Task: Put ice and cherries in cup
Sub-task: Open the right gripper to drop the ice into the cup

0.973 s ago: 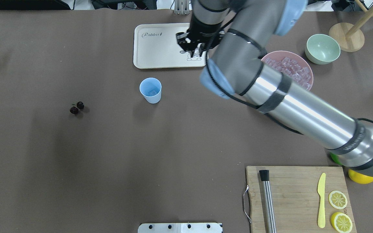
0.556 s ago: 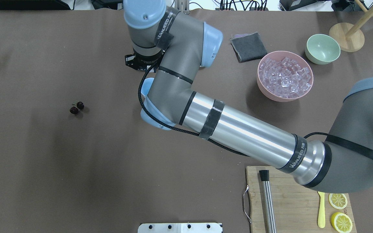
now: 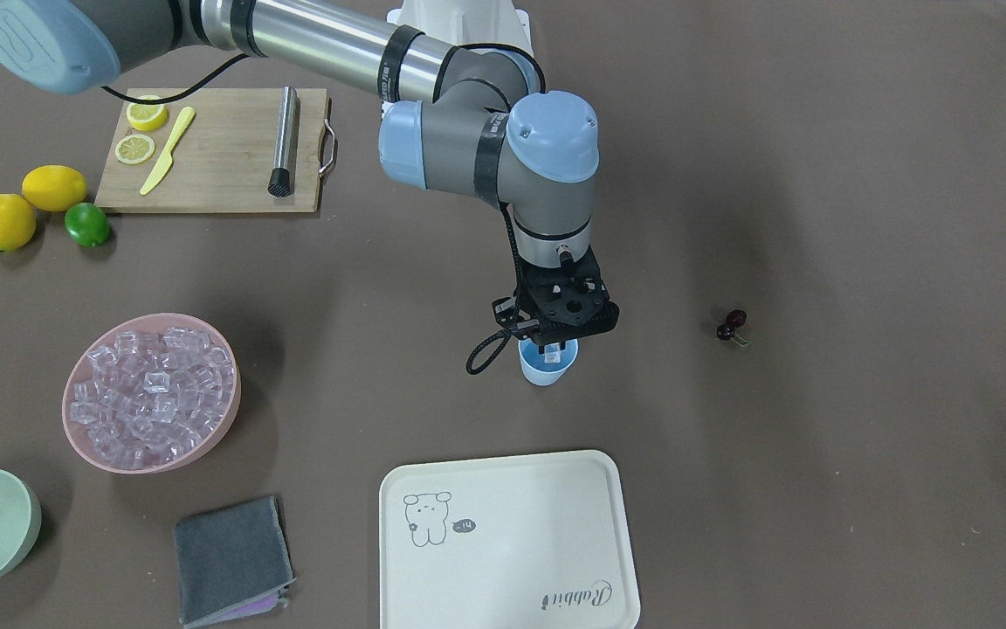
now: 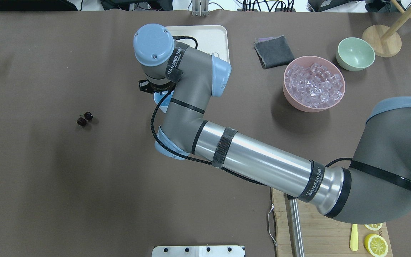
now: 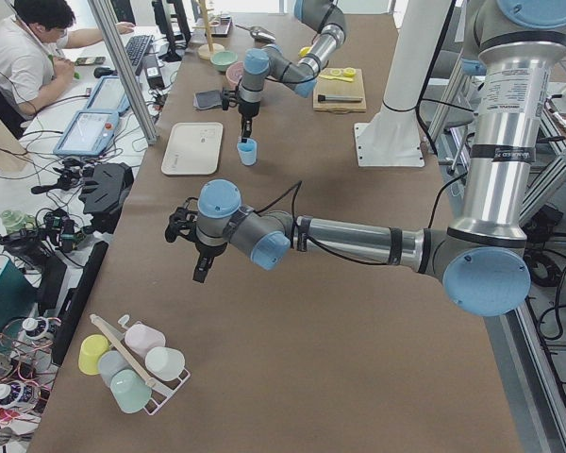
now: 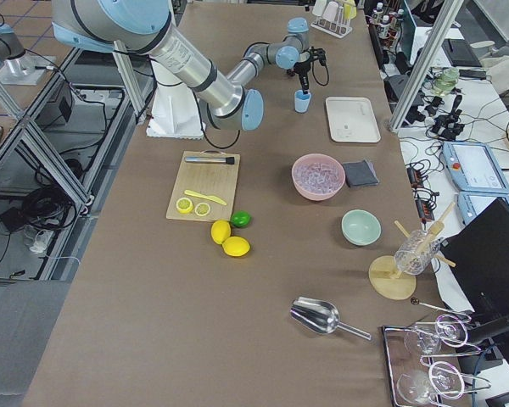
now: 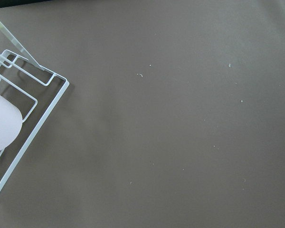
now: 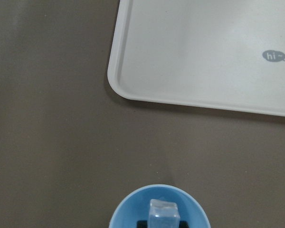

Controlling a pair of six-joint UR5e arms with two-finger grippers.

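1. Broadly, the brown table (image 4: 48,185) carries everything, and the ice step is in hand; the cherries are not yet touched.
2. The grey and silver right arm (image 4: 255,164) reaches across it and hangs the right pincer (image 3: 553,348) straight over the cup.
3. The wide pink bowl (image 4: 287,93), well apart from the cup, holds a heap of small clear glassy ice (image 4: 314,85).
4. The left pincer (image 5: 201,272) hangs far off near a white wire rack (image 7: 19,95); whether its fingers are apart or together I cannot tell.
5. The small light blue plastic cup (image 3: 547,374) stands upright near the cream tray (image 8: 180,57).
6. The right pincer looks clamped on one clear ice cube (image 8: 164,210), held at the cup's mouth. The next move, I judge, calls for parting the fingers so it drops, then a straight lift that spares the rim.
7. The pair of tiny dark red cherries (image 4: 84,119) lies on the table, well apart from the cup, on the left arm's side.
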